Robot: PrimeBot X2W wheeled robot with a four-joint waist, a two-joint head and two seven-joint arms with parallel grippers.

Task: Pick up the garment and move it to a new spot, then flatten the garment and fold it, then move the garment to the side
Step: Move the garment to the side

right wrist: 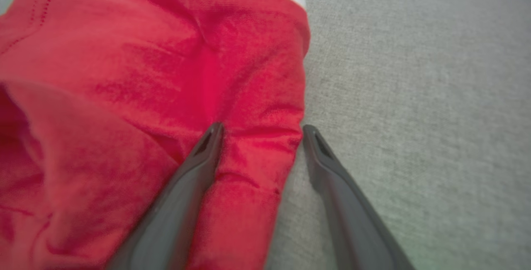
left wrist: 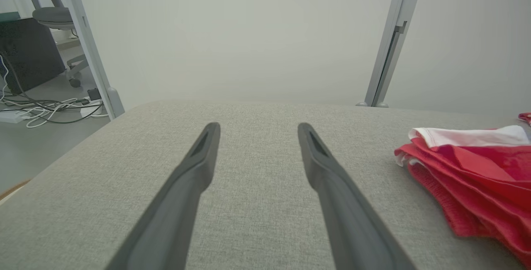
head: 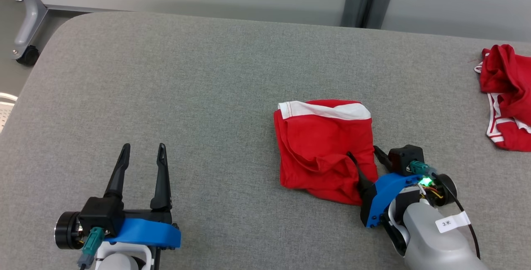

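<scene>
**Fold looks made; the move to the side is left**

The right gripper stands at the garment's near right corner with its jaws spread wide and nothing held. In the right wrist view the right gripper straddles the garment's right edge: one jaw lies over the red cloth, the other over bare table just beside that edge. Whether the inner jaw presses on the cloth or hangs just above it, I cannot tell.

The garment lies as a compact, roughly square bundle in several layers. Its white waistband runs along the edge farthest from the right gripper, and a loose, wrinkled flap sits at the corner nearest it. From that I judge the placing, flattening and folding to be done or nearly so, if not very neatly. What remains is carrying the garment to the side, and the jaws seem set for a pinch on that edge.

The left gripper is also wide open and empty, well apart from the garment to the right, over bare grey table. In the left wrist view the garment lies off to the right of the left gripper.

A second red garment lies crumpled well to the right of the folded one, near the table's edge.
</scene>
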